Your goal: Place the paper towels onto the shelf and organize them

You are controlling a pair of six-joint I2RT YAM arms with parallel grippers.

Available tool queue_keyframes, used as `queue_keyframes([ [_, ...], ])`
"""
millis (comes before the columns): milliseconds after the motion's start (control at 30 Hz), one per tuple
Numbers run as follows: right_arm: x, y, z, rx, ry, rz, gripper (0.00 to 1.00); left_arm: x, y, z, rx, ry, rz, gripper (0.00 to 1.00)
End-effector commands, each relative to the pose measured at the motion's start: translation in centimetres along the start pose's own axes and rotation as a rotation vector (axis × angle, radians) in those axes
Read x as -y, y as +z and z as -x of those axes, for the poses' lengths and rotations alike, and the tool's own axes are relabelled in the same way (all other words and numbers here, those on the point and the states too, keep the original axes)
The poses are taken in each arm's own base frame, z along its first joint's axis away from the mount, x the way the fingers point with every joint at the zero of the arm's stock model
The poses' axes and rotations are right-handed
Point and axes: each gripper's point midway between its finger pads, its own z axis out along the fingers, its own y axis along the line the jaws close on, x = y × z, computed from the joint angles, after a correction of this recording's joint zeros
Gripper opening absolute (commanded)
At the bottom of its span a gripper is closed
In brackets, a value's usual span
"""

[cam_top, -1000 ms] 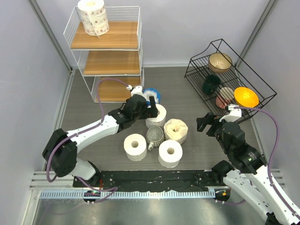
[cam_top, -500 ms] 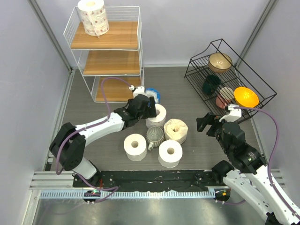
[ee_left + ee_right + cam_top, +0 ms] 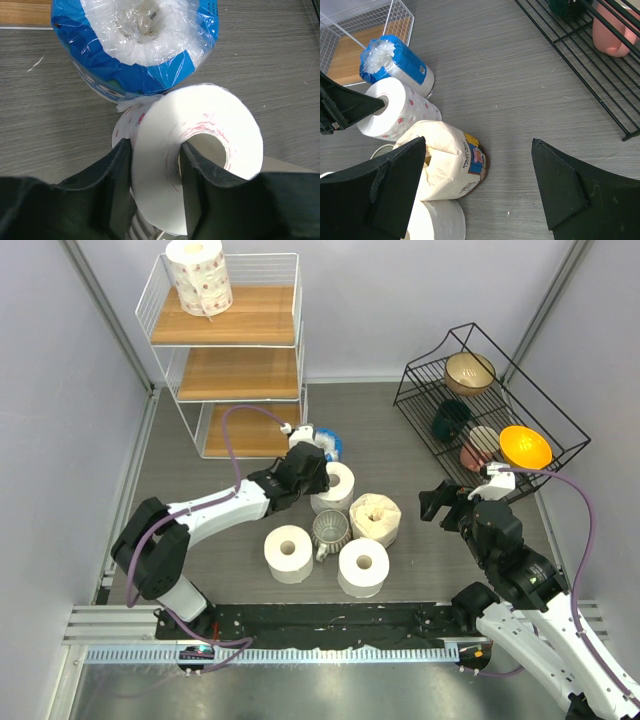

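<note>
Left fingers [image 3: 117, 195], I saw, pinched the dotted roll [image 3: 155, 150] by its wall, one inside its core, just beside the blue roll [image 3: 130, 75], while my right fingers [image 3: 385, 190] hung apart.

The top view looks down from high behind the arm bases over the whole tabletop [image 3: 400, 430], shelf [image 3: 240, 375] far left, black wire rack [image 3: 425, 380] far right. The left wrist view sits very close, peering down past the left claw [image 3: 155, 155] at the red-dotted roll [image 3: 160, 145] and the blue-wrapped roll [image 3: 135, 75] beyond it. The right wrist view, farther off, looks leftward across the tabletop through the right claw [image 3: 477, 145] and shares those two rolls.
</note>
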Motion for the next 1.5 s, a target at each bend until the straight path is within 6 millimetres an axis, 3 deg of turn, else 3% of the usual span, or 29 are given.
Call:
queue_keyframes([
  [0,-0.5,-0.2,1.2,0.045,0.024,0.02,0.92,0.6,-0.6,0.7,0.024,0.009,-0.029,0.38],
  [167,-0.5,-0.2,1.3,0.046,0.027,0.021,0.92,1.0,-1.8,1.9,0.05,-0.006,-0.04,0.31],
  [367,-0.6,-0.3,1.2,0.046,0.031,0.027,0.92,2.2,-5.5,5.8,0.131,-0.039,-0.09,0.26],
  [600,-0.6,-0.2,1.2,0.044,0.029,0.026,0.92,2.8,-12.4,11.9,0.282,-0.084,-0.135,0.25],
  [900,-0.7,-0.4,1.3,0.046,0.033,0.033,0.92,2.5,-23.7,21.3,0.539,-0.11,-0.161,0.26],
  [1133,-0.4,-0.7,1.7,0.064,0.038,0.021,0.92,1.2,-28.4,23.9,0.637,-0.111,-0.149,0.27],
  [1467,-0.2,-0.4,1.6,0.05,0.018,0.003,0.92,0.7,-31.0,25.2,0.696,-0.104,-0.155,0.28],
])
